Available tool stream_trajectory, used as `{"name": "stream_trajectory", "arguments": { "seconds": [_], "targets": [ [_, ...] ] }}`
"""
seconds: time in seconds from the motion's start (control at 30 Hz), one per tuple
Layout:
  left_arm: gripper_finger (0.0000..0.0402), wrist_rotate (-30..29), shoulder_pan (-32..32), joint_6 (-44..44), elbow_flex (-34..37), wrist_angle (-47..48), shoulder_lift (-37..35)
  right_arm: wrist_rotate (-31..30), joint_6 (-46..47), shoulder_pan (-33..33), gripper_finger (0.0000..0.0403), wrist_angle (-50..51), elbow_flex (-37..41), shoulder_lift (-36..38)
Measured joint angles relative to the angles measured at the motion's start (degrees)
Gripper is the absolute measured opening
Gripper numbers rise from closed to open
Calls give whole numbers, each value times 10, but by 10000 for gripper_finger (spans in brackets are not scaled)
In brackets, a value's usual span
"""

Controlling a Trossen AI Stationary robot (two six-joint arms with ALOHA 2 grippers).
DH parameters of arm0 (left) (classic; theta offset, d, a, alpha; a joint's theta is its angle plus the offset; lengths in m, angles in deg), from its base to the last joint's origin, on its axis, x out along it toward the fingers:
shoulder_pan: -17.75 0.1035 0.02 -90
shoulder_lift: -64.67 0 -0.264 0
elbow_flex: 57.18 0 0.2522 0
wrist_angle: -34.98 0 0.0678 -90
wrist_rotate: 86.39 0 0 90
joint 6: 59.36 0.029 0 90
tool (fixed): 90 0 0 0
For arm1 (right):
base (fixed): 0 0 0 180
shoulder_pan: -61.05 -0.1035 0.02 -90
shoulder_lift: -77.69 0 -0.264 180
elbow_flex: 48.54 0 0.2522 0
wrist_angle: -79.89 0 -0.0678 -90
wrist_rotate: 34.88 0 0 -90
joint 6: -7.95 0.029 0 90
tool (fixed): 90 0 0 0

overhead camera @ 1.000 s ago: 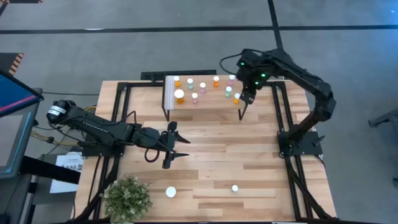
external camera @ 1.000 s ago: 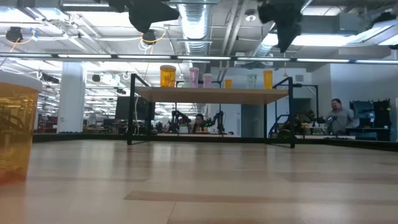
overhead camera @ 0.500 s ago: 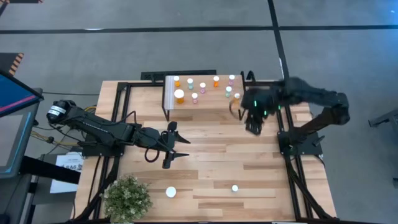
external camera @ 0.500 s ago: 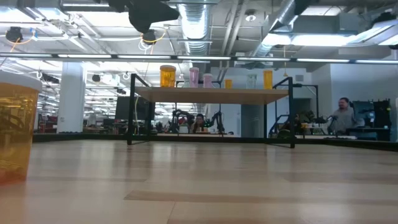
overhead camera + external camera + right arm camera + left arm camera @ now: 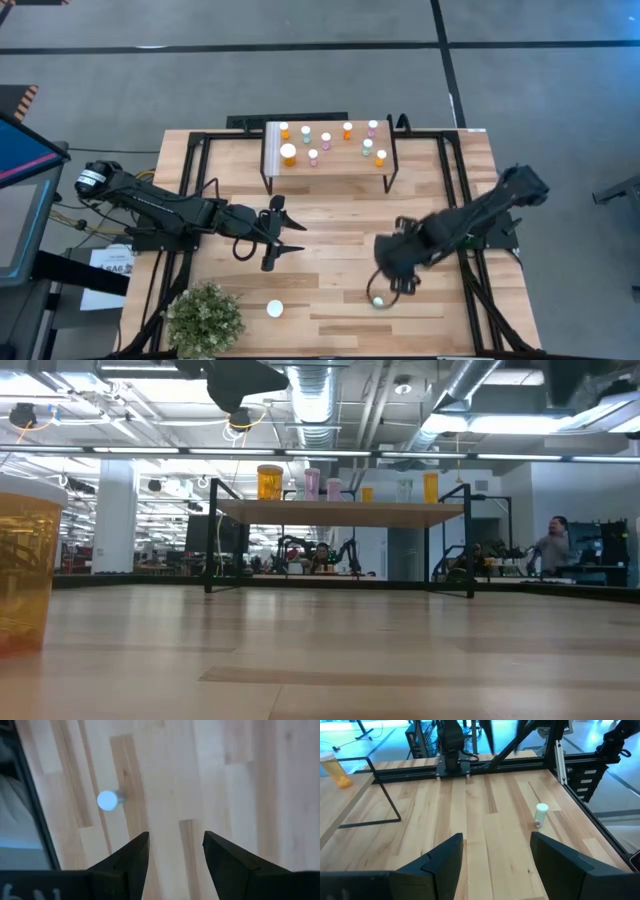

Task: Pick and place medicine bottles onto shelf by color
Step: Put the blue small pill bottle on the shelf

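Observation:
The shelf (image 5: 372,168) stands at the table's far middle, with several small white-capped bottles upright on its top, orange, green and pink, and a larger orange one (image 5: 288,154). A small white-capped bottle (image 5: 377,301) stands on the table near the front edge; it also shows in the right wrist view (image 5: 106,800) and the left wrist view (image 5: 540,815). A larger orange bottle (image 5: 274,309) stands at the front left and shows close up in the low view (image 5: 25,570). My right gripper (image 5: 383,283) is open and empty, just beyond the small bottle. My left gripper (image 5: 285,235) is open and empty at the table's middle left.
A potted plant (image 5: 205,315) stands at the table's near left corner. Black frame rails (image 5: 470,270) run along the table's left and right sides. People move in the room behind the table (image 5: 550,545).
My right gripper has swung from over the shelf's right end toward the table's near edge and down, and now hangs just beyond the small bottle at the front. The bottles on the shelf have stayed where they were.

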Motion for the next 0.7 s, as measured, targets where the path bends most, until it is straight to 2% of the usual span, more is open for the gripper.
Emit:
{"name": "stream_trajectory", "arguments": {
  "seconds": [0.17,0.37,0.63,0.7],
  "targets": [
    [221,0,0,0,0,0,0,0,8,-38,211,-8,1,-70],
    [221,0,0,-4,0,1,0,0,8,-69,211,-73,0,-130],
    [221,0,-2,-4,0,3,0,-1,37,-93,211,-131,0,-148],
    [221,0,-5,-4,0,3,0,-18,45,-98,211,-133,0,-144]
  ]
}}
